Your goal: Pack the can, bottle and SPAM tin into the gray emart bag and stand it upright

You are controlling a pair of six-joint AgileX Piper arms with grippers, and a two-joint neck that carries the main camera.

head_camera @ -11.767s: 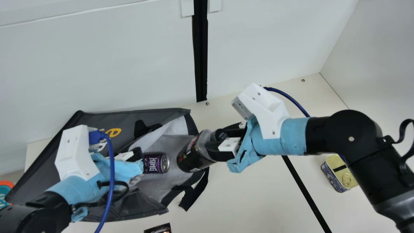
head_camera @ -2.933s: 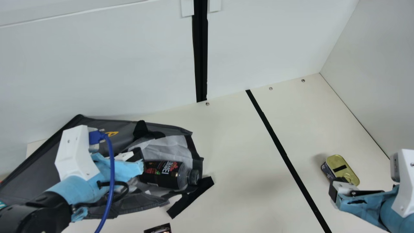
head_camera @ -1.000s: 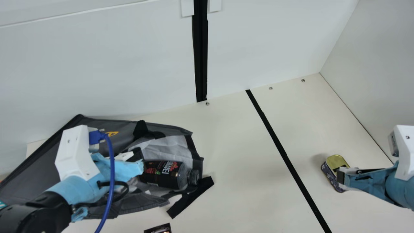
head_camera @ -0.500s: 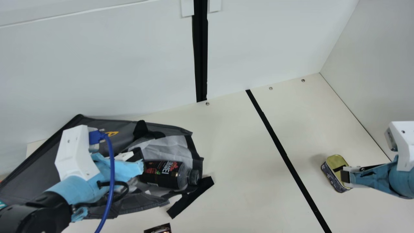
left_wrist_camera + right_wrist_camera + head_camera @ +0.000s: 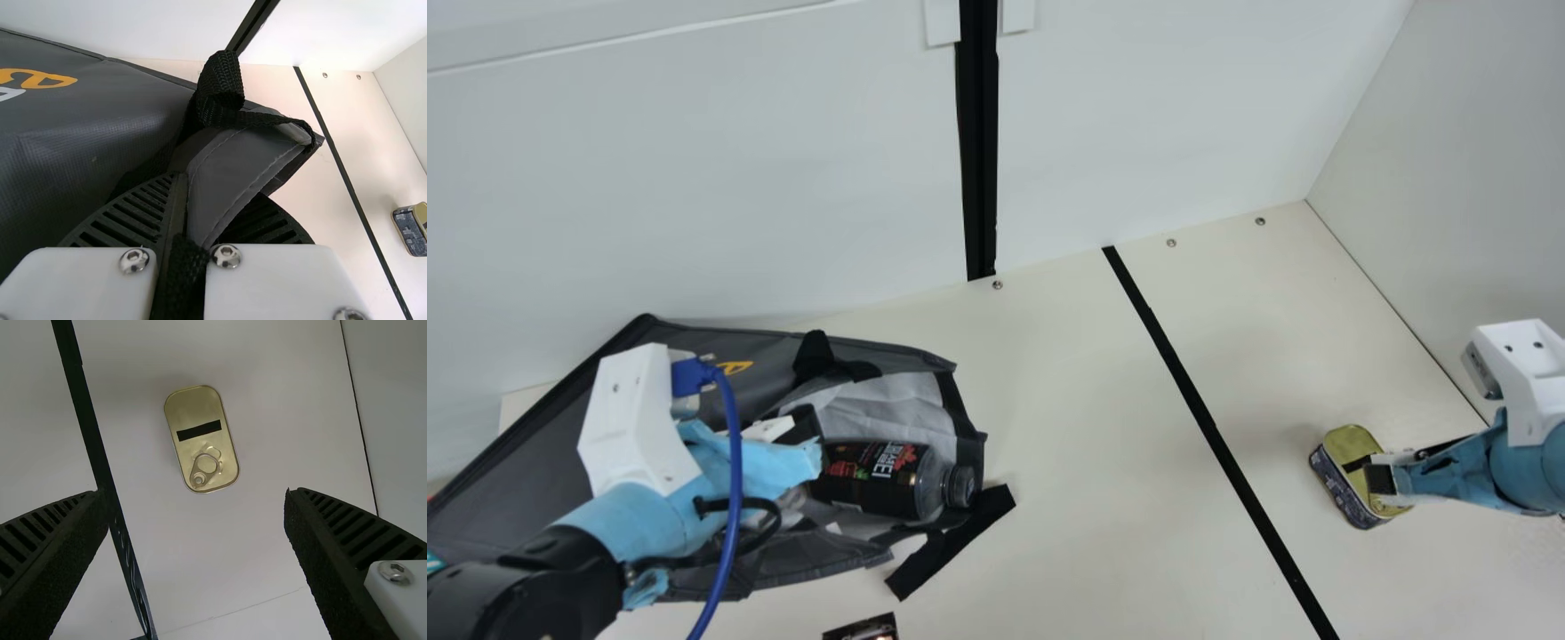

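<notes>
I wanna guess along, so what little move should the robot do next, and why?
Probably ease the right end effector toward the SPAM tin: it is open and the tin lies ahead of it, outside the gray emart bag.

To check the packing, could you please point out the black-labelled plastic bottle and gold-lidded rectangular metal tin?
Bottle [image 5: 874, 478], main view: on its label.
Tin [image 5: 194, 447], right wrist view: on its lid.

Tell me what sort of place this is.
Probably a robot test bench, perhaps in a lab: white panels border a cream table, and a left arm and a right arm, each with a camera mount at its wrist, are over it.
</notes>
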